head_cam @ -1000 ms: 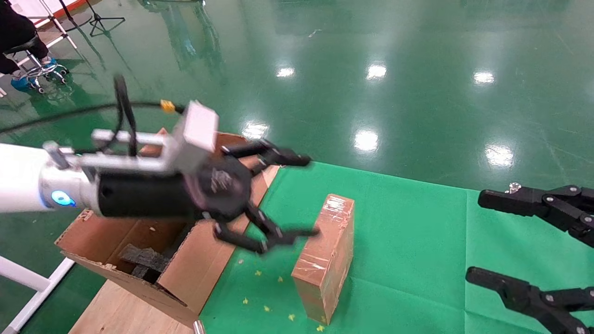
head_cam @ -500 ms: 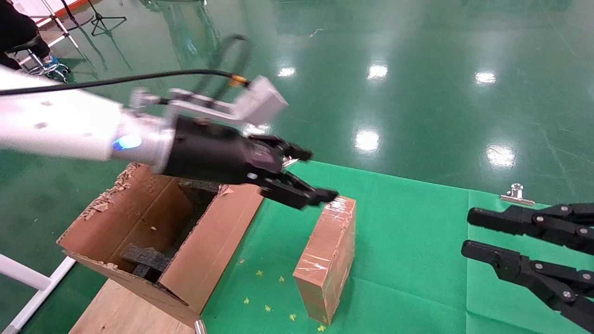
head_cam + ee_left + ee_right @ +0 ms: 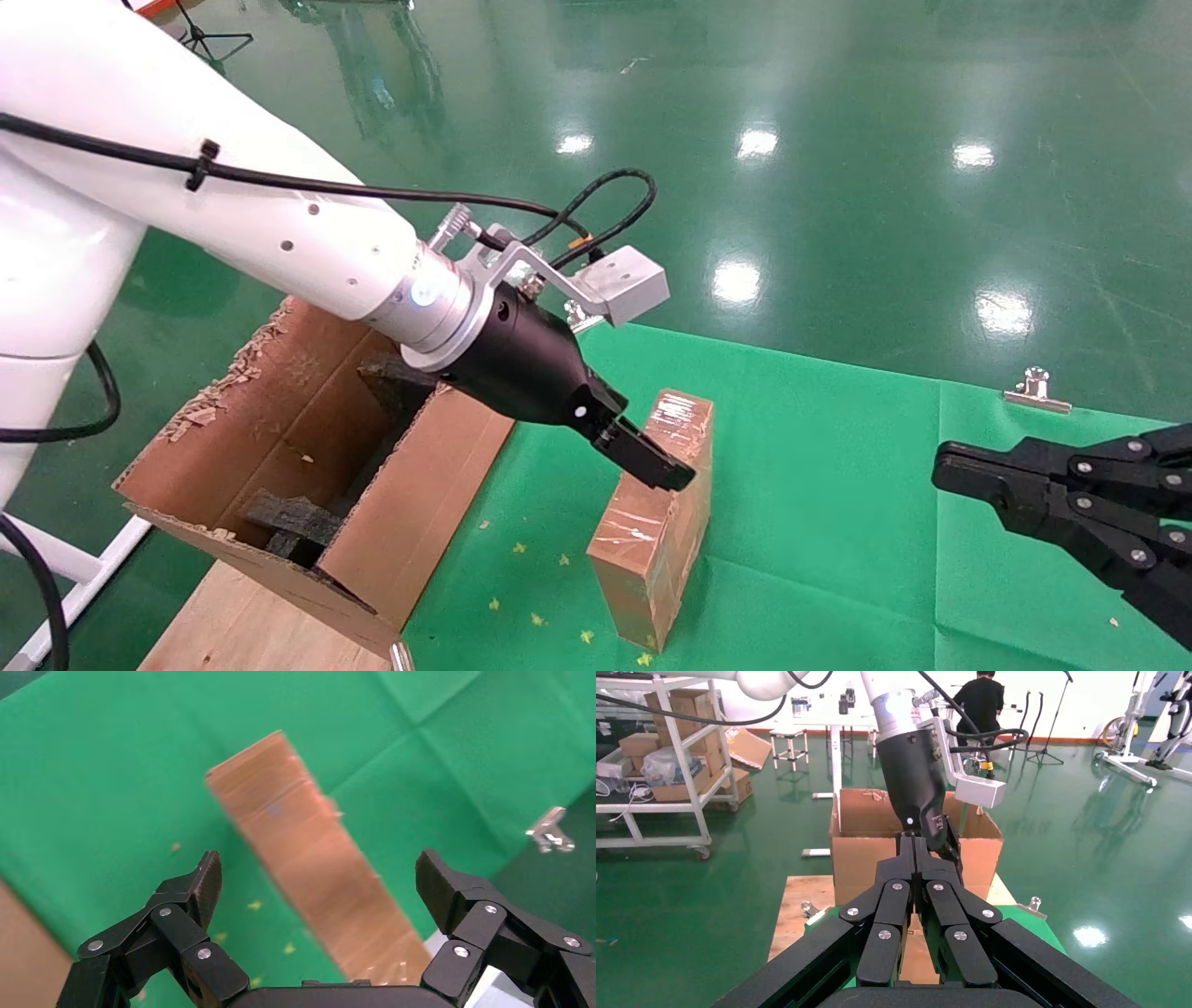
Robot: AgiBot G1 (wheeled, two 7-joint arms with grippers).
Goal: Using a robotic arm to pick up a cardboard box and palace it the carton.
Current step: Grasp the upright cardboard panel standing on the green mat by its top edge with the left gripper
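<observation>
Green cloth [image 3: 819, 466], cardboard box [image 3: 652, 531] standing on it, carton [image 3: 307, 466] just beside

No readable text, label, brand, number or sign in any view. Box [image 3: 656, 517]: plain brown under clear tape, no print legible. Carton [image 3: 307, 485]: bare corrugated board, no markings. Left arm [image 3: 279, 233], silver wrist block [image 3: 622, 284]: no lettering visible. Shelf boxes [image 3: 673, 734] in right wrist view: faces too small to read.
</observation>
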